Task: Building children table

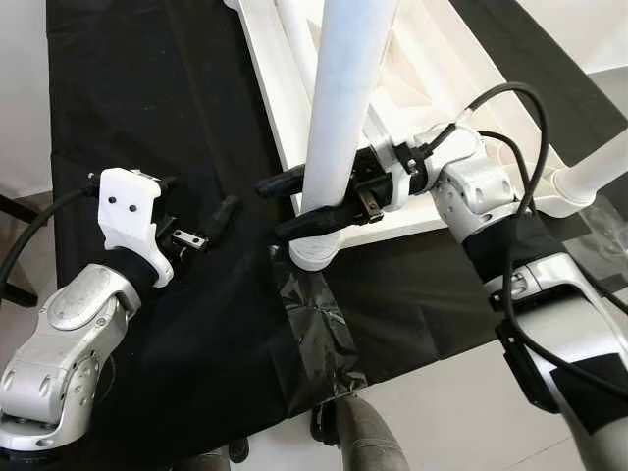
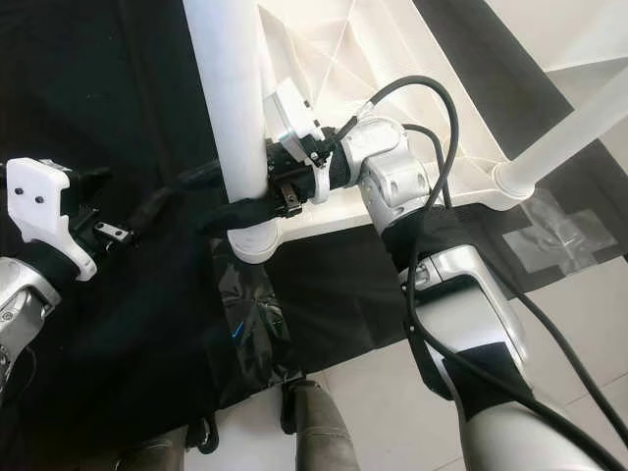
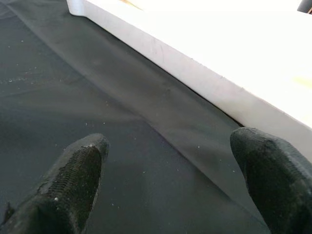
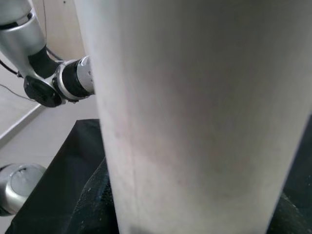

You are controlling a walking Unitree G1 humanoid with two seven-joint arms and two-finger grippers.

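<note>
1. Tabletop (image 1: 294, 108), white and turned underside up with its ribbing showing, lies on a black cloth (image 1: 147, 118) spread over a work table.
2. One white table leg (image 1: 343, 108) stands upright in the near corner socket (image 1: 312, 253) of the tabletop; a second leg (image 2: 559, 142) rises at an angle from another corner on the robot's right. So at least two legs look fitted, though I cannot tell how firmly either is seated.
3. Around the near leg, just above the socket, the right gripper (image 1: 312, 203) has its two black fingers closed, one on each side of the white tube; in the right wrist view the leg (image 4: 195, 112) sits squarely between them. This looks like the seating or twisting-in step for that leg.
4. Off to the left, the left gripper (image 3: 170, 185) hovers low over the cloth near the tabletop's edge (image 3: 195, 68), fingers spread wide and holding nothing.
5. A patch of shiny black tape (image 1: 319, 329) sits on the cloth's near edge.
6. Judged from this, the build is partway: the far corners are out of sight, and the table still needs turning upright.
</note>
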